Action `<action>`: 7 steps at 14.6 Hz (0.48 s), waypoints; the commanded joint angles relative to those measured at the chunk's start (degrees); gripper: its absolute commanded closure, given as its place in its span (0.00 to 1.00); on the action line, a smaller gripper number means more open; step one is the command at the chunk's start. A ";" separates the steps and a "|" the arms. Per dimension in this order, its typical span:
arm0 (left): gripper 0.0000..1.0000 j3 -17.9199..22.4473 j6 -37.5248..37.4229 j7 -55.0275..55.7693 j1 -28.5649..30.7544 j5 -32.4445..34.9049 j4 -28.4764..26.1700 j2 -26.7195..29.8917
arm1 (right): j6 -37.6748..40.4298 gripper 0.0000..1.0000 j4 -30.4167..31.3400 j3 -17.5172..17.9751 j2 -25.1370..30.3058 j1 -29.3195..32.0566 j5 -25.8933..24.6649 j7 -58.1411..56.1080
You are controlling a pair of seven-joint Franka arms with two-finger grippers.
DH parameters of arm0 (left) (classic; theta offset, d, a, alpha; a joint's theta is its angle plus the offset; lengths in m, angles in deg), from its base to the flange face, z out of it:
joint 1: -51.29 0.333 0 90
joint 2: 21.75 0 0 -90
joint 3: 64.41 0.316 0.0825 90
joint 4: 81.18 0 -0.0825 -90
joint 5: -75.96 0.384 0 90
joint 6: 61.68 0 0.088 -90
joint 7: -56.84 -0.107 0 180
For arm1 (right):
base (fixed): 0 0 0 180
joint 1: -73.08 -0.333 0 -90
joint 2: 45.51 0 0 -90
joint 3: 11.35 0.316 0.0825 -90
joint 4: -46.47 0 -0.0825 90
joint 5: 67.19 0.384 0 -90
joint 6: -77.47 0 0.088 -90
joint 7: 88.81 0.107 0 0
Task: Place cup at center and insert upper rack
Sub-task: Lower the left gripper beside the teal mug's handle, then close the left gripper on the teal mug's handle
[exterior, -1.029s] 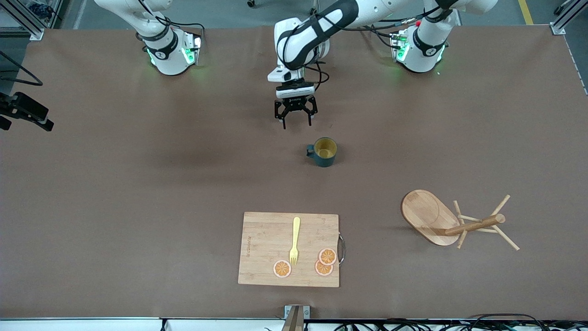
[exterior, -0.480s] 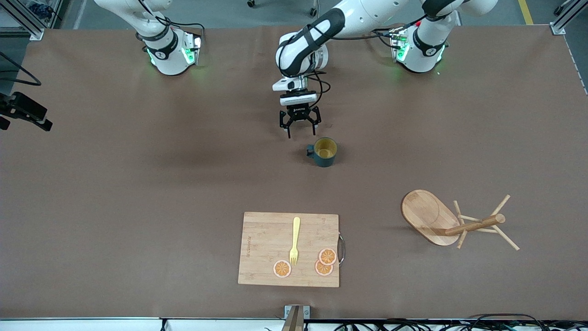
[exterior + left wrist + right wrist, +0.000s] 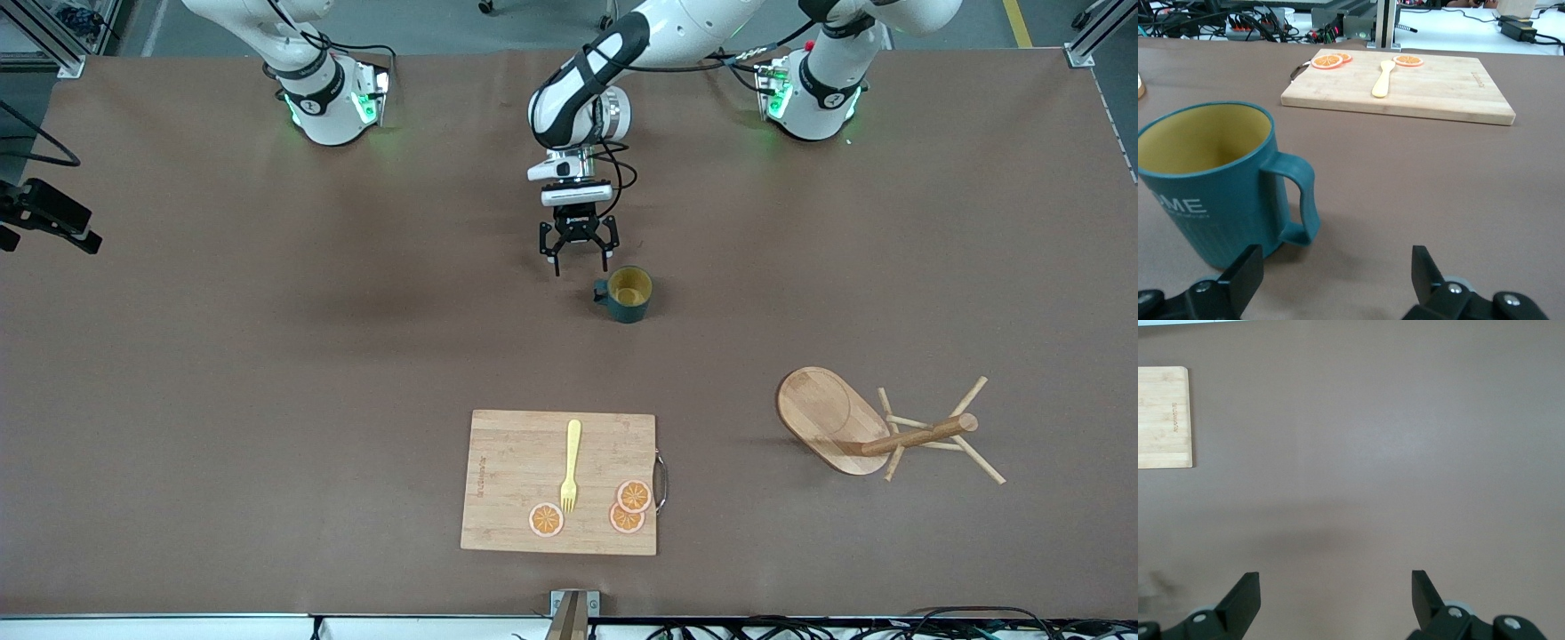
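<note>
Brown table (image 3: 267,373), left end effector (image 3: 581,261) spread wide and low beside the cup (image 3: 627,294)

The cup stands upright on the table just next to the left end effector, toward the front camera from it and apart from its fingers; in the left wrist view the cup (image 3: 1215,180) shows its yellow inside, with its handle turned toward the gap between the fingers. The upper rack (image 3: 876,428) stands upright on the table, well apart from that end effector, toward the left arm's end and nearer the front camera. A cutting board (image 3: 560,482) carries a yellow fork (image 3: 570,465) and orange slices (image 3: 629,507). The right end effector (image 3: 1335,600) waits released above bare table, holding nothing
</note>
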 commanded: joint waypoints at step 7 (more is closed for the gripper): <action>0.12 2.26 -1.29 0.56 -1.72 2.67 4.53 -3.61 | 0.07 0.00 0.35 0.14 0.01 0.15 0.23 -0.48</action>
